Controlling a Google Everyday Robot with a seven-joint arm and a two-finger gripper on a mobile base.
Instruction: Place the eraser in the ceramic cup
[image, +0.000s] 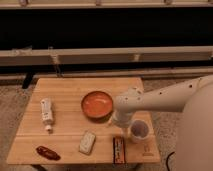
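The eraser (87, 142), a pale rectangular block, lies flat on the wooden table (65, 95) near the front edge, left of centre. The ceramic cup (138, 130), small, white and upright, stands at the front right. My white arm reaches in from the right, and the gripper (117, 123) points down at the table between the orange bowl (97, 104) and the cup, just left of the cup. The gripper is to the right of the eraser and farther back, apart from it.
A white tube (46, 111) lies at the left. A dark red-brown object (47, 152) lies at the front left corner. A brown snack bar (118, 149) lies at the front edge, below the gripper. A dark wall with rails runs behind the table.
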